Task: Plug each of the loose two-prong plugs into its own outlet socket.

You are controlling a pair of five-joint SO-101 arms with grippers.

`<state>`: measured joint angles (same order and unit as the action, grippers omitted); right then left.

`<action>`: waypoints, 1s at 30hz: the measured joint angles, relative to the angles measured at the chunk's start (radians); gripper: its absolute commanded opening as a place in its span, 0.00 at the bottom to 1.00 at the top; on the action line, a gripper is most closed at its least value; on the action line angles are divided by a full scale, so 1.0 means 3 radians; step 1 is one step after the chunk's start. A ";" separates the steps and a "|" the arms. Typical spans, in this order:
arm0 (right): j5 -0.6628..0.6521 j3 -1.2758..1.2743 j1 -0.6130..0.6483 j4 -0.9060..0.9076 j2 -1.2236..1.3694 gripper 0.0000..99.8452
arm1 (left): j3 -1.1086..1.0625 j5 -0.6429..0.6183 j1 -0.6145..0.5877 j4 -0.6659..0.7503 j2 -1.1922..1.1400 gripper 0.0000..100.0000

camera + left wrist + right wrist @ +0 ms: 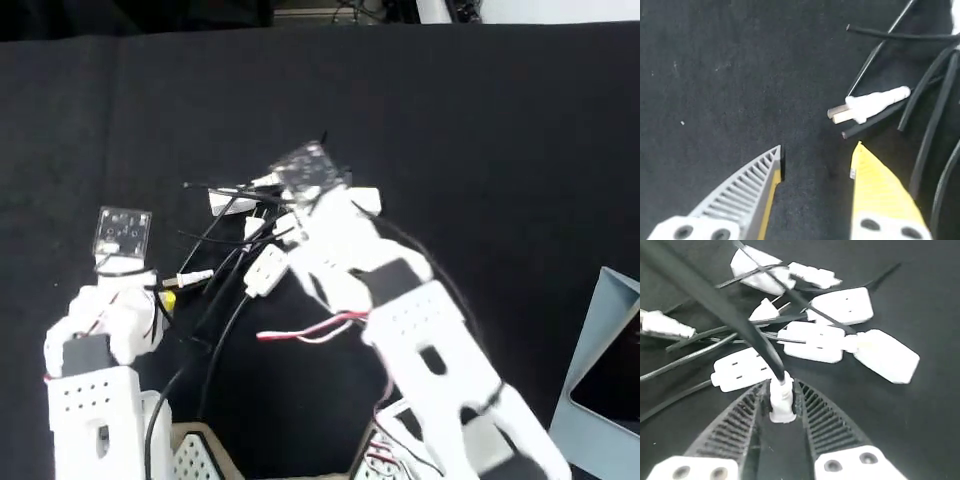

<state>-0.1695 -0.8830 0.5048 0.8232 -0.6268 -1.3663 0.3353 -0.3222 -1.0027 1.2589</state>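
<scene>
high view: white sockets (pixel 265 270) mid-table among tangled cords; loose plug (pixel 190 277) at 9 o'clock of them, beside left arm. judged: plugs light, rigid, slick; stiff cords will tug, so grip body behind prongs.

left wrist view: left gripper (pixel 819 150) wide apart, empty; loose plug (pixel 875 104) near yellow finger (pixel 875 185).

right wrist view: right gripper (pixel 780 386) clamped on held plug (pixel 781 407); nearest socket (pixel 742 370) just ahead.

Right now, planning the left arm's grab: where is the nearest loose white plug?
In the left wrist view, the white plug lies on the cloth just ahead of the left gripper's yellow finger, against black cords.
</scene>
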 measured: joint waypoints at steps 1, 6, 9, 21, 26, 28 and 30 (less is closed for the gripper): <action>-0.0005 0.0000 0.0051 -0.0066 0.0097 0.01 | -0.0087 0.0000 -0.0020 0.0041 0.0056 0.23; -0.0020 0.0000 0.0194 -0.0394 0.0501 0.01 | -0.0292 0.0000 -0.0041 0.0128 0.0210 0.23; -0.0020 0.0000 0.0194 -0.0583 0.0680 0.01 | -0.0302 0.0000 -0.0046 0.0128 0.0215 0.23; -0.0020 -0.0143 0.0210 -0.1427 0.1038 0.01 | -0.0348 0.0005 -0.0046 0.0128 0.0220 0.23; -0.0020 -0.0169 0.0210 -0.1488 0.1064 0.01 | -0.0368 0.0005 -0.0046 0.0133 0.0220 0.23; -0.0020 -0.0220 0.0210 -0.1488 0.1064 0.01 | -0.0368 0.0005 -0.0046 0.0133 0.0220 0.23; -0.0020 -0.0251 0.0210 -0.1488 0.1064 0.01 | -0.0368 0.0005 -0.0046 0.0133 0.0220 0.23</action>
<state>-0.1757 -0.9582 0.5677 0.3767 -0.3076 -1.4768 0.3368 -0.3360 -0.9628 1.3249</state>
